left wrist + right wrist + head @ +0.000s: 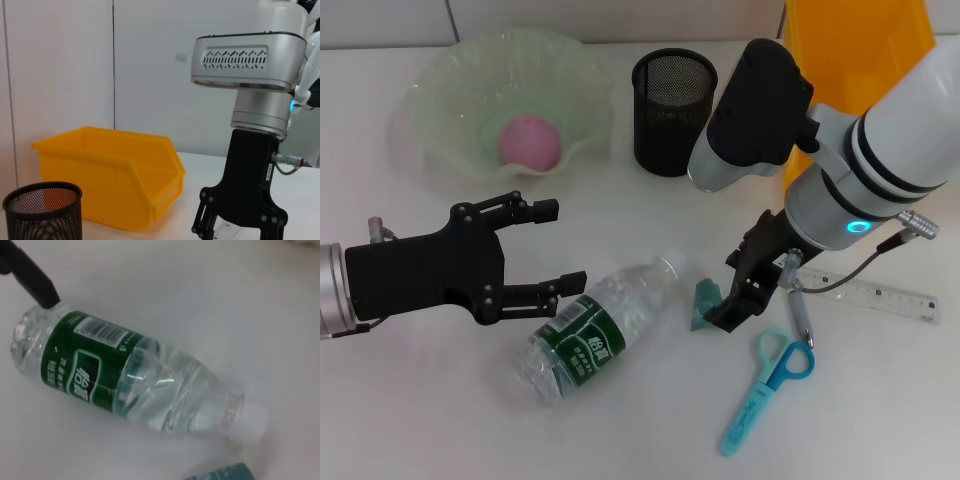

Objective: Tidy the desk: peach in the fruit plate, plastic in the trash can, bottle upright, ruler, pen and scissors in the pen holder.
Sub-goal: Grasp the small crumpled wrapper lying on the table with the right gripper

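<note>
A clear water bottle with a green label lies on its side on the white desk; it also shows in the right wrist view. My left gripper is open and empty just left of and above it. A small green plastic piece lies by the bottle's cap. My right gripper is open right beside that piece, low over the desk. A grey pen, a clear ruler and blue scissors lie at the right. A pink peach sits in the green fruit plate.
A black mesh pen holder stands behind the bottle, also seen in the left wrist view. A yellow bin stands at the back right, behind my right arm; it also shows in the left wrist view.
</note>
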